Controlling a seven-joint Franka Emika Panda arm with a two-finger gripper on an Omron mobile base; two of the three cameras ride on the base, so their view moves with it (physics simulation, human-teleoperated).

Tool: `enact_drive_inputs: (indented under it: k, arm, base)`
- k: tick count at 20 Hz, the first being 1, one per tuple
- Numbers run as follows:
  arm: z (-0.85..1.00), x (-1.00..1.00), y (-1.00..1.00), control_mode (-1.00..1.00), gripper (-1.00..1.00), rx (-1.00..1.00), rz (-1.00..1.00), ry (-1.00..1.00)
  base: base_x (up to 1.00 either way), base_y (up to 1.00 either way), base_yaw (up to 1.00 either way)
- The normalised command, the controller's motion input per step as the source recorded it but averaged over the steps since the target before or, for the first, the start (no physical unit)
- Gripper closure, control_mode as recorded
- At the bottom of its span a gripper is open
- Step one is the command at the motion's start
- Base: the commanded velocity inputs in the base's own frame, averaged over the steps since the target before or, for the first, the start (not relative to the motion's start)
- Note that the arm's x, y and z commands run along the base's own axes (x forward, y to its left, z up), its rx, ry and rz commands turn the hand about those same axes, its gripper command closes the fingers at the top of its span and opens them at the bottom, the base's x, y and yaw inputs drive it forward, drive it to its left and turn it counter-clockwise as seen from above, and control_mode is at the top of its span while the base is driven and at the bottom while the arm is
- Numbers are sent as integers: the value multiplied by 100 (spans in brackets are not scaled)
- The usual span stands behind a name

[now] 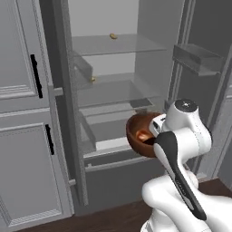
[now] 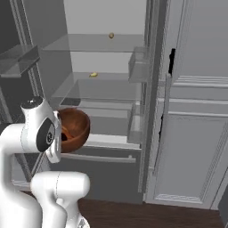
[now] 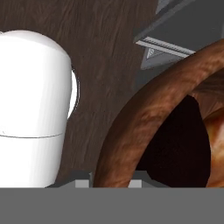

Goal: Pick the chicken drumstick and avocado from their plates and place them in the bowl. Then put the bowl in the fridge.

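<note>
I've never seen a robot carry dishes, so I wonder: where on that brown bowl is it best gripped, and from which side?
At the rim, from above: the bowl is deep and wide, but its thin wall fits between the fingers. The gripper is pinching that rim.

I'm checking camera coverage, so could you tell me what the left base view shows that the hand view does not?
Left base view adds: the open fridge, its glass shelves and two small yellowish items on them. Hand view adds: the dark avocado, close up inside the rim. Both: the reddish-brown bowl, the orange drumstick in it, and the dark wooden floor.
</note>
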Motion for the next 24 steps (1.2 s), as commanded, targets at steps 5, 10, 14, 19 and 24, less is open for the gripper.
enact_drive_inputs:
  k: [5,10,14,19,24]
  arm:
    - [0,0,0,100,100,0,0,0]
    - [0,0,0,100,100,0,0,0]
    - [0,0,0,100,100,0,0,0]
    - [0,9,0,-100,100,0,0,0]
    - [0,92,-8,-100,100,0,0,-5]
  base:
    - [94,0,7]
    - [24,-13,0]
    - [3,-8,0]
    - [3,0,0]
    - [0,0,0]
